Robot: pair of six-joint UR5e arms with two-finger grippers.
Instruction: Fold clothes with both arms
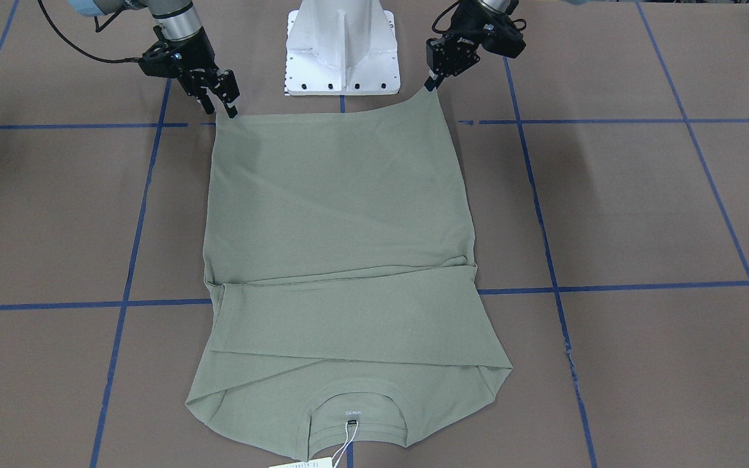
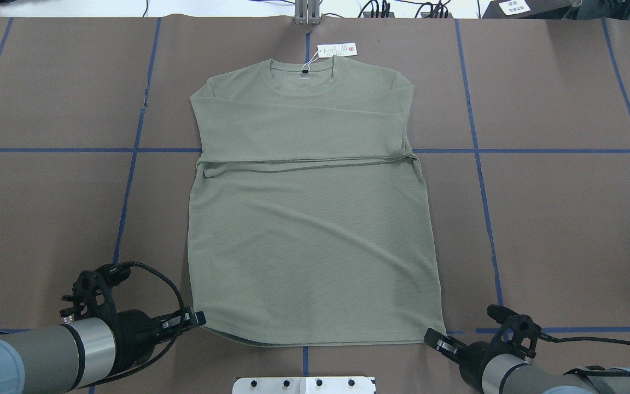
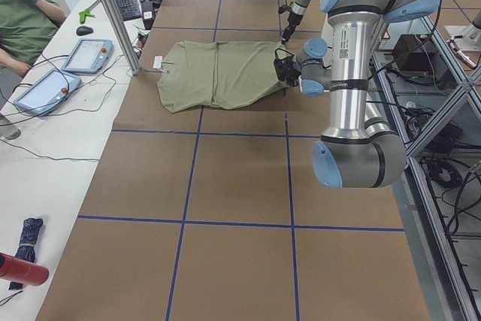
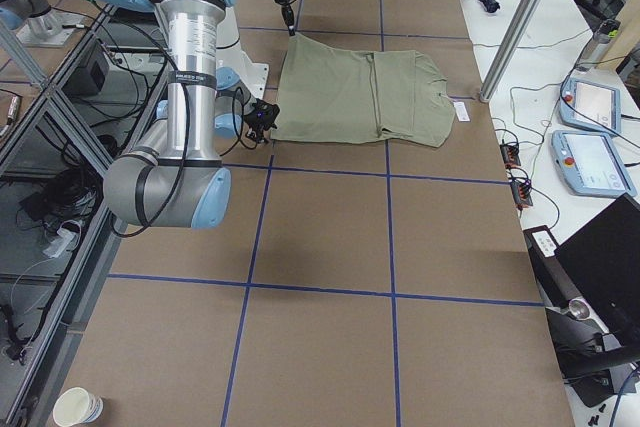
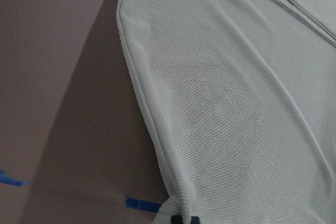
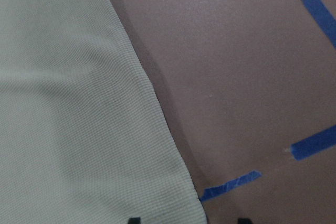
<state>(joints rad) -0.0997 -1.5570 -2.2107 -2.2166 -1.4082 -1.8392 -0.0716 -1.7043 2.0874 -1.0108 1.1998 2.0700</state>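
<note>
The sage-green shirt (image 1: 342,214) lies flat on the brown table, sleeves folded across the chest, its neck and white hang tag (image 2: 337,50) at the far side from the robot. My left gripper (image 1: 434,83) is shut on the shirt's near hem corner, which is pulled up into a point; the left wrist view shows the closed fingertips (image 5: 184,219) on the cloth (image 5: 236,103). My right gripper (image 1: 222,104) is open at the other hem corner. In the right wrist view its tips straddle the corner of the shirt (image 6: 68,103).
The white pedestal base (image 1: 342,49) stands between the arms, just behind the hem. Blue tape lines (image 2: 134,150) grid the table. An operator (image 3: 26,20) and tablets (image 3: 86,54) are at the far table end. A metal post (image 3: 113,13) stands beside the shirt's neck.
</note>
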